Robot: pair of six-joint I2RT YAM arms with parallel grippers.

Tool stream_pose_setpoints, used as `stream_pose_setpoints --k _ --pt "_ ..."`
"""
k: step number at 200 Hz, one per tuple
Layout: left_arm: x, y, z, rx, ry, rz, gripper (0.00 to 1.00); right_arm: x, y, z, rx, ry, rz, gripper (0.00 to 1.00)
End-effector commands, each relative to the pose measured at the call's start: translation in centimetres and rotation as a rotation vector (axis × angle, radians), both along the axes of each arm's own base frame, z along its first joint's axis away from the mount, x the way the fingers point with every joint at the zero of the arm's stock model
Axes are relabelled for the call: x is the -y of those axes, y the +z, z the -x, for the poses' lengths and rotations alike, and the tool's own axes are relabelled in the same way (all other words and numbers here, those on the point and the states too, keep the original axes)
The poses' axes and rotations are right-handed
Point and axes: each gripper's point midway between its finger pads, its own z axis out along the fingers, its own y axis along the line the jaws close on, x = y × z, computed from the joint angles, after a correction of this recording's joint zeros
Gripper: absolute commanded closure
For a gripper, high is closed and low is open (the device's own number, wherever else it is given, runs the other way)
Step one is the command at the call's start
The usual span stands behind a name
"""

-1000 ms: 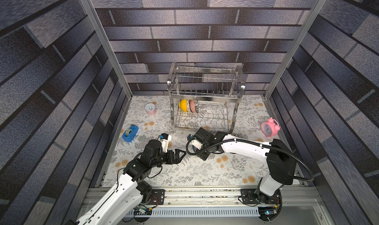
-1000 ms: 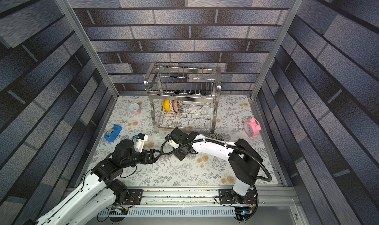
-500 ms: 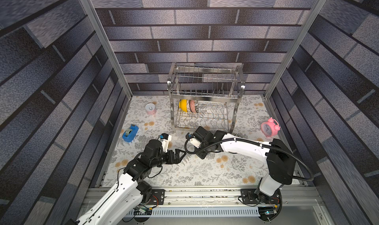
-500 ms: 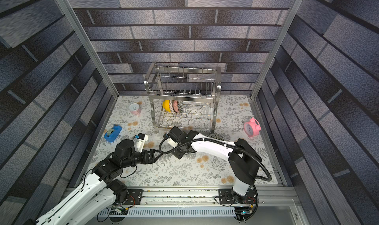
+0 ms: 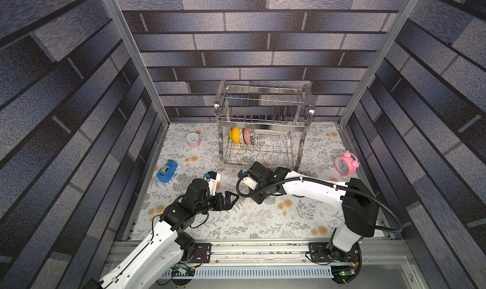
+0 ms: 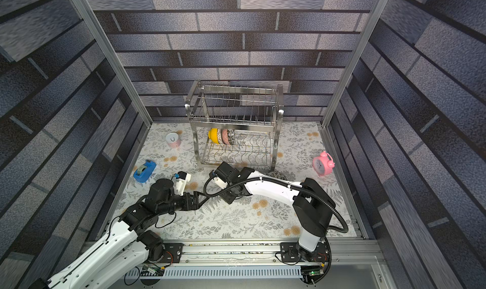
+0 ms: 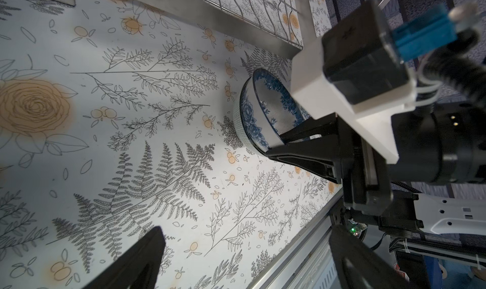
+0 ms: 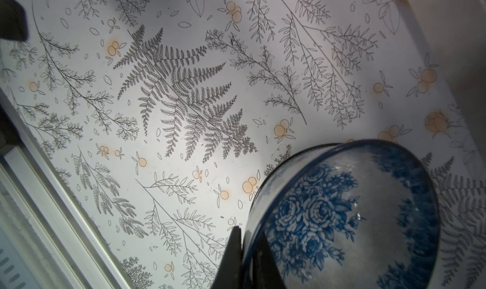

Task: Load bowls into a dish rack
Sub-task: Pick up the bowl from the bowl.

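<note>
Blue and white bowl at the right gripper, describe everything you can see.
The blue-and-white bowl is small, round and glossy, ceramic-looking, with blue roses inside and out, a dark blue rim and a pale dotted foot. It is low over the floral mat, in front of the dish rack. The right gripper is shut on its rim, one finger inside, one outside. Whether it rests on the mat is unclear.

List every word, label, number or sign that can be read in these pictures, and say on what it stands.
No text is readable in any view.
The pink alarm clock: dial numerals too small to read.
The pink-and-white can: any print on its side too small to read.
The blue-and-white bowl: flower pattern only, no writing.
</note>
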Motion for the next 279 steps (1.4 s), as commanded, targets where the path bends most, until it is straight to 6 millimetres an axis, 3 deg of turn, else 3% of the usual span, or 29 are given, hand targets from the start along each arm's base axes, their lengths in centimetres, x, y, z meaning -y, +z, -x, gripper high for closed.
stream_pose_setpoints --k 1,67,119,205,279 --pt "0.1 0.9 -0.2 0.031 -0.009 -0.003 0.00 -1.5 3.4 -0.5 0.038 -0.007 -0.087 1.00" --pt "0.6 2.0 -0.7 0.056 -0.028 0.017 0.00 -2.4 7.5 -1.5 0.099 -0.046 -0.180 1.00" --pt "1.2 4.1 -1.6 0.100 -0.055 0.024 0.00 -3.0 10.7 -2.4 0.114 -0.095 -0.285 1.00" --pt "2.5 8.0 -4.6 0.202 -0.051 0.082 0.00 -2.0 15.1 -5.9 -0.042 -0.256 -0.605 1.00" --pt "2.7 11.1 -7.2 0.292 -0.020 0.156 0.00 -1.2 15.3 -8.9 -0.175 -0.357 -0.789 1.00"
